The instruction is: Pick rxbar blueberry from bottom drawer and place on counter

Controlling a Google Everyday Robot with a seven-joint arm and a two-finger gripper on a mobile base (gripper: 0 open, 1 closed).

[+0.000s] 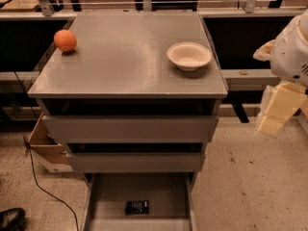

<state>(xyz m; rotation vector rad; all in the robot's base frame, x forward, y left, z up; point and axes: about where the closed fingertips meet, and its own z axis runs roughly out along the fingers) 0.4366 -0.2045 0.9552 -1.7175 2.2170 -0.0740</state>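
The rxbar blueberry (136,207), a small dark navy bar, lies flat on the floor of the open bottom drawer (159,191), near its front middle. The grey counter (120,57) tops the cabinet above it. My gripper (276,110), pale yellow under a white arm housing, hangs at the right edge of the view. It is beside the cabinet higher than the counter top, well away from the bar and holding nothing.
An orange fruit (65,41) sits at the counter's left edge and a white bowl (189,56) at its right. Two wider grey drawers (130,128) stick out above the bottom one. A cardboard box (45,148), a cable and a black shoe (10,218) are on the floor at the left.
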